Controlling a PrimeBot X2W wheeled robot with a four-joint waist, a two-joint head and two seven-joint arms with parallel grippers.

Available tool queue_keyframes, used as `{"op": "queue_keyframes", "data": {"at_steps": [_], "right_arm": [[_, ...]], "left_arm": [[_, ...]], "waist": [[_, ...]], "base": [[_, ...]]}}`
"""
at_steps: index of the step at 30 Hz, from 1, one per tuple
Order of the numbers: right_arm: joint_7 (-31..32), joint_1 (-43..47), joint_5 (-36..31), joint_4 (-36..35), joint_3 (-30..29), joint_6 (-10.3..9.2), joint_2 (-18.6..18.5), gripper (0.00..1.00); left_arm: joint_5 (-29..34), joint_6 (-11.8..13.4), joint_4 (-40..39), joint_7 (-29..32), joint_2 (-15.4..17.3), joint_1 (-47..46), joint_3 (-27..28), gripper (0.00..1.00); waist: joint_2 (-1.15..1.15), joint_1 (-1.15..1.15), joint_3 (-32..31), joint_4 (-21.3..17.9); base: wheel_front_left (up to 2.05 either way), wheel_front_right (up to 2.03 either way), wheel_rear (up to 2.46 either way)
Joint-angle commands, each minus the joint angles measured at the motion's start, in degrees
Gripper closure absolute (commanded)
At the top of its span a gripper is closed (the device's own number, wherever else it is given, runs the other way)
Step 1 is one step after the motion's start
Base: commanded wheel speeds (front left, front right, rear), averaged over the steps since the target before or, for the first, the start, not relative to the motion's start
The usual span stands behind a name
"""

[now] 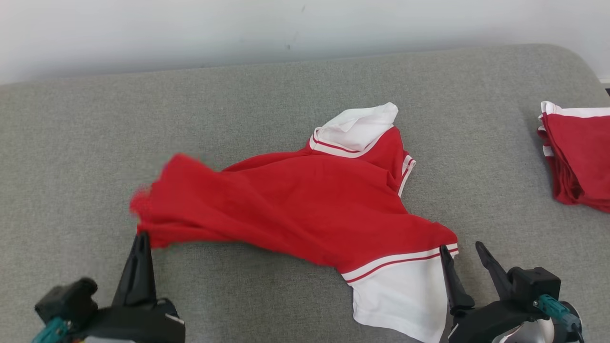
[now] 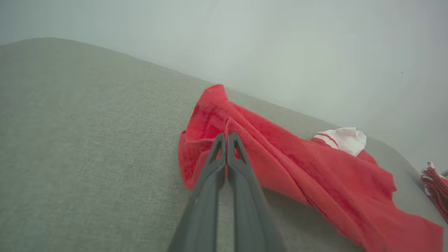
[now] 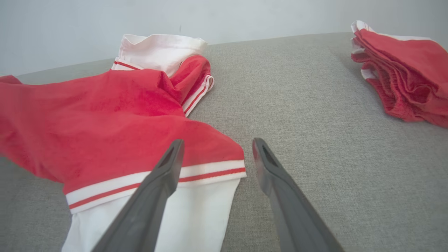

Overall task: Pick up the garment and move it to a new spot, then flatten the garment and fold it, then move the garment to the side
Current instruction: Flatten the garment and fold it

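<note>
Red garment (image 1: 295, 200) edge pinched in left gripper (image 2: 226, 134); right gripper (image 3: 217, 141) (wide, empty) beside it.

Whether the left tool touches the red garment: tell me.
Touching. The left wrist view shows the left tool shut on an edge of the red garment.

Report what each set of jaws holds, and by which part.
The left jaws are shut on the red garment, pinching a bunched red edge at its left end. The right jaws stand open, holding nothing.

left gripper (image 1: 141, 237): black body, dark tapered fingers (image 1: 137, 278) | right gripper (image 1: 461, 247): same | teal connectors (image 1: 551, 305)
</note>
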Motion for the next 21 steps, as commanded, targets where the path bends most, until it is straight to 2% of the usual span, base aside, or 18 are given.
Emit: {"op": "queue_keyframes", "data": {"at_steps": [1, 6, 13, 18, 21], "right_arm": [[-0.01, 0.46, -0.05, 0.12, -0.04, -0.15, 0.14, 0.00], [0.34, 0.78, -0.63, 0.14, -0.33, -0.15, 0.18, 0.00], [0.52, 0.88, -0.78, 0.32, -0.63, -0.15, 0.17, 0.00], [1.29, 1.35, -0.62, 0.41, -1.34, -0.15, 0.17, 0.00], [6.33, 2.75, 0.28, 0.57, -1.76, -0.15, 0.18, 0.00]], "left_arm": [[-0.93, 0.45, -0.17, -0.81, -0.71, 2.02, 0.68, 1.00], [-1.83, 1.44, 1.74, -0.32, 0.24, 6.51, 1.95, 1.00], [-0.05, 4.35, 5.43, -0.33, 1.83, 11.11, 2.90, 1.00], [0.06, 4.53, 6.55, -0.37, 1.97, 11.89, 2.72, 1.00], [-0.18, 4.17, 6.81, -0.17, 1.65, 11.30, 2.19, 1.00]], "waist": [[0.00, 0.00, -0.22, 0.17], [0.00, 0.00, -0.77, 0.84], [0.00, 0.00, -1.47, 1.00], [0.00, 0.00, -1.42, 1.38], [0.00, 0.00, -1.25, 1.63]], "base": [[0.00, 0.00, 0.00], [0.00, 0.00, 0.00], [0.00, 0.00, 0.00], [0.00, 0.00, 0.00], [0.00, 0.00, 0.00]]}}
